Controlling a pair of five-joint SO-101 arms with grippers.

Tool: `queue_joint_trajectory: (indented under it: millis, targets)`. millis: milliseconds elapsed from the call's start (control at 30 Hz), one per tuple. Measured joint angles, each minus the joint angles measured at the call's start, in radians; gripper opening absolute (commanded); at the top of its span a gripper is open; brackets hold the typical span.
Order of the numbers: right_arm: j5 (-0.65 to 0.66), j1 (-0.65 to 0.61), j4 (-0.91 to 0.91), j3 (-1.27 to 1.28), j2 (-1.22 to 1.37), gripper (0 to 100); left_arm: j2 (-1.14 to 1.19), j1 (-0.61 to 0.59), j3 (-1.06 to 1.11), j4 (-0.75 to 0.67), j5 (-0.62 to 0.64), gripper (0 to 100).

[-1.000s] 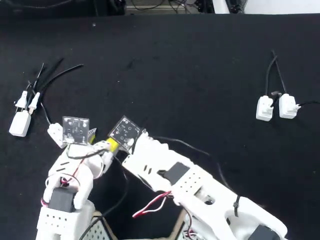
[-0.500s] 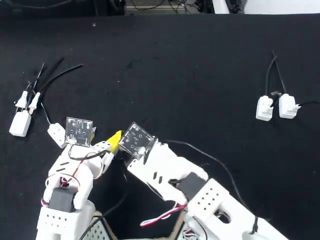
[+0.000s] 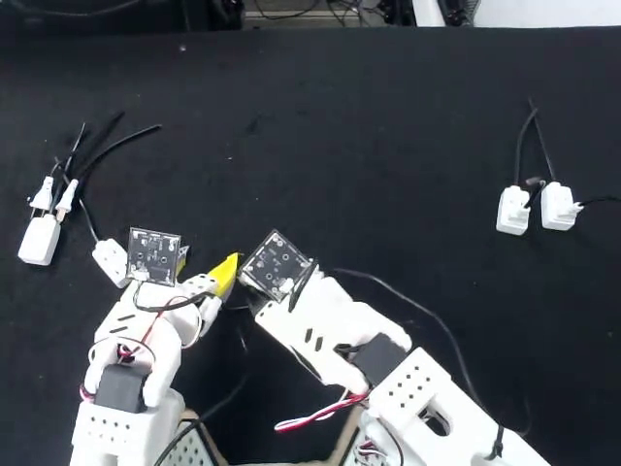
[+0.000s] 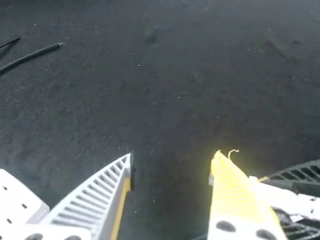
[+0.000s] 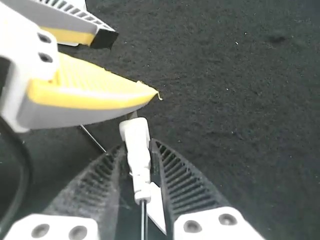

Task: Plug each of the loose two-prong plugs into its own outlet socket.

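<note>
Grippers have just moved apart. A second ago the right gripper (image 5: 138, 150) was pushed right up against the left gripper (image 4: 172, 157), low and left of the middle in the high view. Now the right arm has slid back a little toward the right, and there is a small gap between the two.

The left gripper's yellow finger (image 3: 225, 272) still sticks out to the side, as it did before. Its jaws are spread wide and nothing is between them. The right gripper is squeezed tight on a small white plug (image 5: 136, 132). The plug pokes out past its fingertips, and a thin wire trails back from it. The yellow finger is just beside that plug.

I think the plug has been passed from one arm to the other, so the right arm holds it alone now. That is a good step, but the plug is not in any socket yet.

Two more loose plugs (image 3: 40, 197) lie at the far left of the high view, just above a white socket block (image 3: 39, 243). Another white socket (image 3: 109, 258) sits right by the left arm. At the far right, a pair of white sockets (image 3: 512, 211) with black cords looks already done.
</note>
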Motion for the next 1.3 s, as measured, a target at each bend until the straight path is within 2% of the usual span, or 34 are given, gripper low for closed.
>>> queue_joint_trajectory:
  millis: [300,967,1100,1300]
  targets:
    - [-0.092,0.000,-0.011,0.009,-0.002,1.1,0.000,0.000,0.000,0.000,0.000,25]
    - [-0.103,0.002,-0.072,0.046,-0.008,1.1,0.000,0.000,0.000,0.000,0.000,25]
    - [-0.164,0.002,-0.078,0.046,-0.008,1.1,-0.002,0.000,0.000,0.000,0.000,25]
    - [-0.181,0.000,-0.078,0.046,-0.008,1.1,-0.002,0.000,0.000,-0.002,0.000,25]
